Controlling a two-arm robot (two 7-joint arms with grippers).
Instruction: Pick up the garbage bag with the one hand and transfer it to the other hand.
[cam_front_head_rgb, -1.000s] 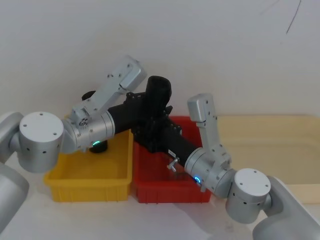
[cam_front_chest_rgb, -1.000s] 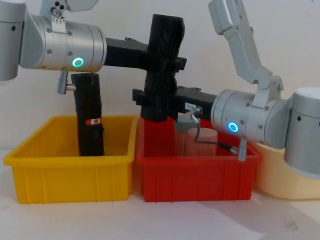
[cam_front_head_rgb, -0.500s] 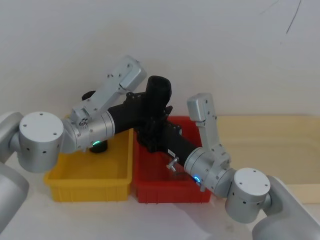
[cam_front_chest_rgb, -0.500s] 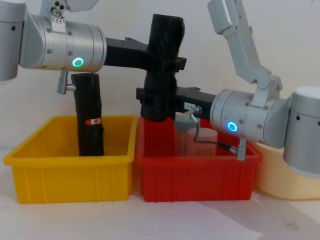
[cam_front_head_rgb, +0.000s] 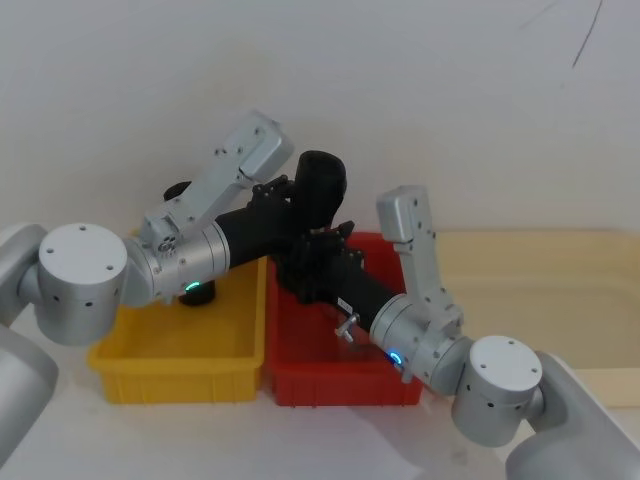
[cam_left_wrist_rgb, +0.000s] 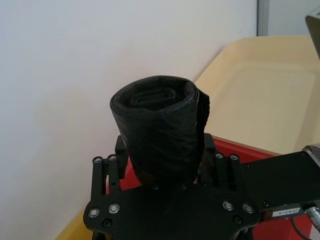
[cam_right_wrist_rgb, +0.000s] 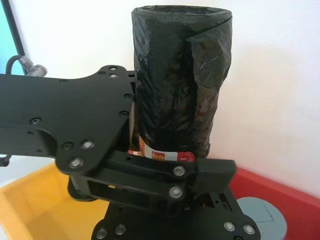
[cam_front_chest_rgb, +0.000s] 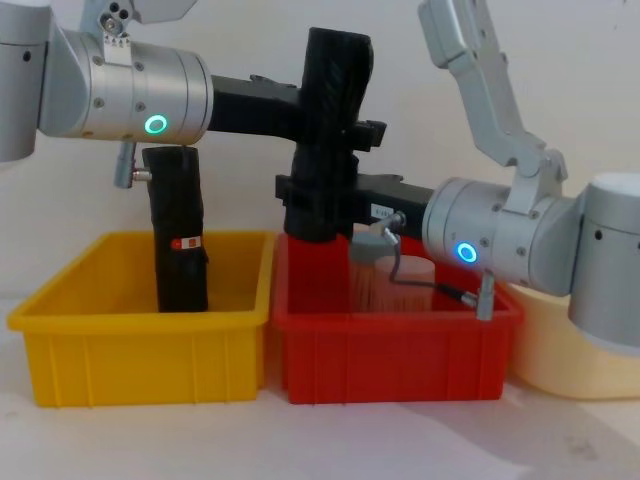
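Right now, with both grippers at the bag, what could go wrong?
1. The left gripper is letting go of the bag above the red bin; releasing before the right gripper, just below, holds firmly could drop it there.
2. The grippers sit very close on the bag, so pulling away could knock one against the other.

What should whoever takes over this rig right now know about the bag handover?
Left pincer, green ring light: around the upper part of the tall black roll of crinkled plastic garbage bags; grip unconfirmed.
Right pincer, blue ring light: shut on the roll's lower part.
Roll: near upright, in the air over the red plastic bin.
Done: pickup, second grasp.
Left: free the left pincer and back it away, probably slowly.
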